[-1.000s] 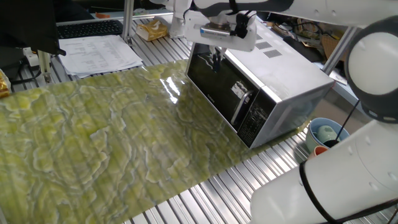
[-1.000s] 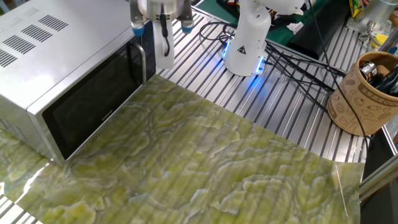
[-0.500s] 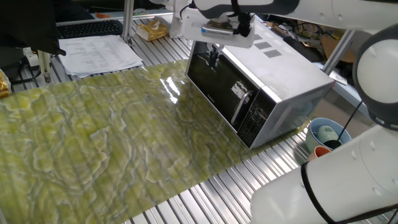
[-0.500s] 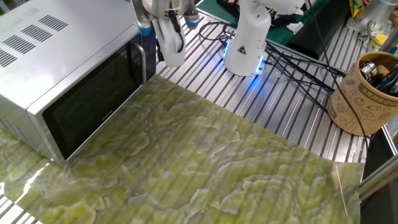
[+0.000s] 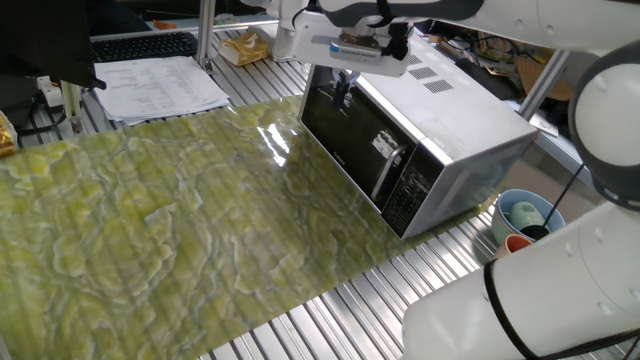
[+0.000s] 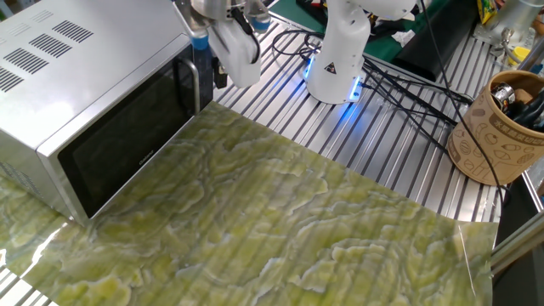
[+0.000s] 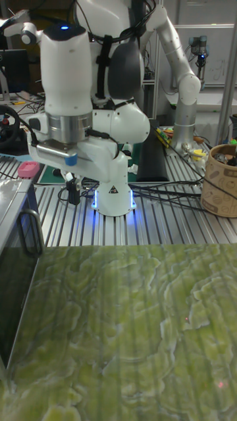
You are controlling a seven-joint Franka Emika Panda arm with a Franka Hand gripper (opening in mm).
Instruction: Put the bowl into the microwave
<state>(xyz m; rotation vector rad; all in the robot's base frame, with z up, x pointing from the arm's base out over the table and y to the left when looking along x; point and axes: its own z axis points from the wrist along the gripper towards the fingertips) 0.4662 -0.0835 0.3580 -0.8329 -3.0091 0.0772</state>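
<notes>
The white microwave [image 5: 420, 150] stands on the right of the table with its dark glass door shut; it also shows in the other fixed view [image 6: 93, 102] and at the left edge of the tall view [image 7: 16, 289]. My gripper [image 5: 345, 92] hangs straight down at the door's upper far corner, close to the door handle [image 6: 206, 85]. Its fingers look shut with nothing between them, as seen in the other fixed view [image 6: 223, 75] and in the tall view [image 7: 71, 194]. The bowl is beside the microwave.
A green patterned mat [image 5: 180, 220] covers the table in front of the door. The pale blue round bowl [image 5: 522, 213] sits beside the microwave. Papers [image 5: 160, 85], the robot base [image 6: 340, 59], cables [image 6: 408, 85] and a brown cup of tools [image 6: 501, 127] ring the mat.
The gripper has shifted a little beside the door handle and turned about its upright axis. The door has stayed shut.
</notes>
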